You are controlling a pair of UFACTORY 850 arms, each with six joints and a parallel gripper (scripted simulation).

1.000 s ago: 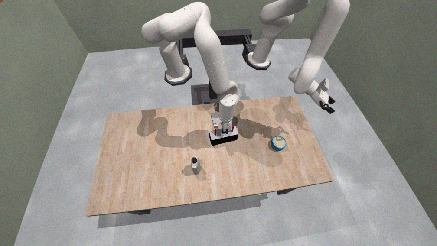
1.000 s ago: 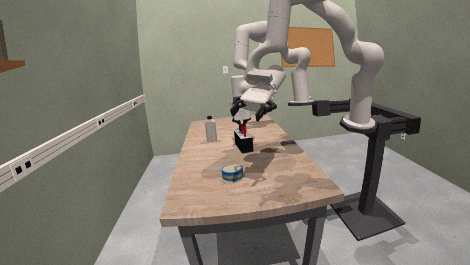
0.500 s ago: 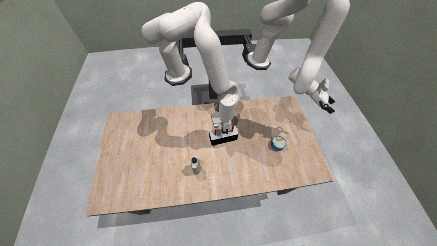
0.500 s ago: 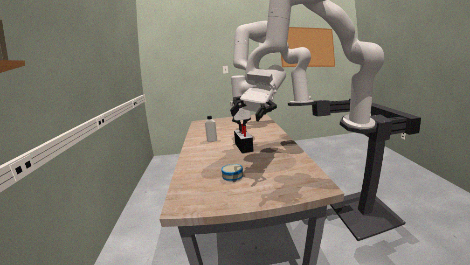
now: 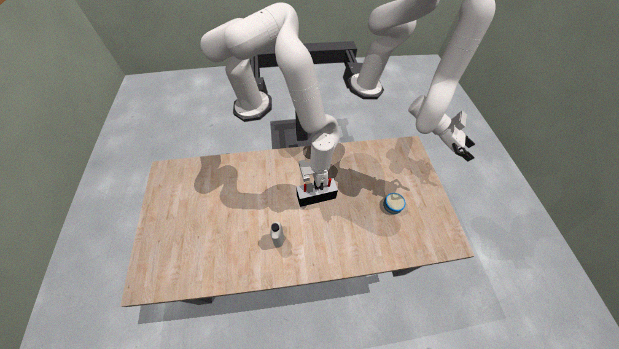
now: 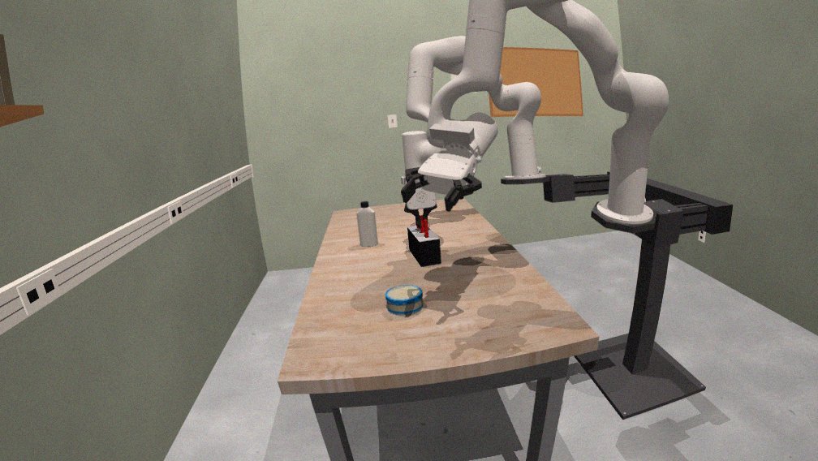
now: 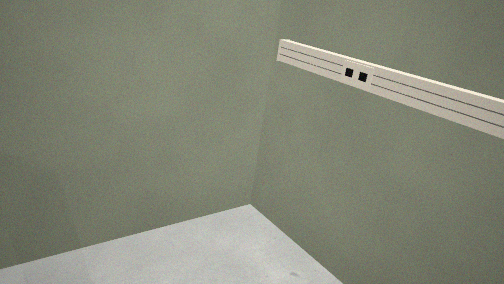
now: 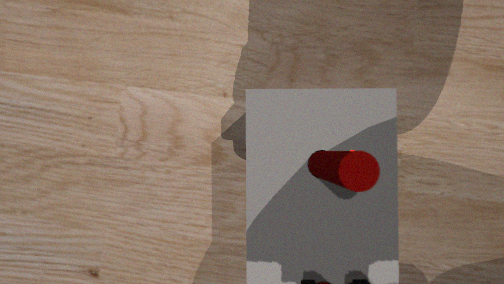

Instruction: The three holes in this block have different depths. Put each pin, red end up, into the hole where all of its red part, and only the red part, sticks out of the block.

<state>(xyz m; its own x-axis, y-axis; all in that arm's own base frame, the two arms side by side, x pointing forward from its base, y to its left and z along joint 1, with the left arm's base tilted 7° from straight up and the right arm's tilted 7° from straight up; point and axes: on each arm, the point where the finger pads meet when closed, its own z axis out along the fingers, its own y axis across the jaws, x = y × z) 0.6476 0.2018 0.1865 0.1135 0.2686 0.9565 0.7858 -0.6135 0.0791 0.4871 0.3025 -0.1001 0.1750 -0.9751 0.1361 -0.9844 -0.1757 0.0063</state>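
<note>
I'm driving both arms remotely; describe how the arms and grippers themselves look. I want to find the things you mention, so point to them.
Both arms are smooth, off-white and tubular, with rounded joints and dark base plates. The left gripper [image 5: 468, 150] [image 6: 464, 193] and right gripper [image 5: 319, 187] [image 6: 422, 216] have pale bodies and black, angular, linked fingers. No loose cables show.
</note>
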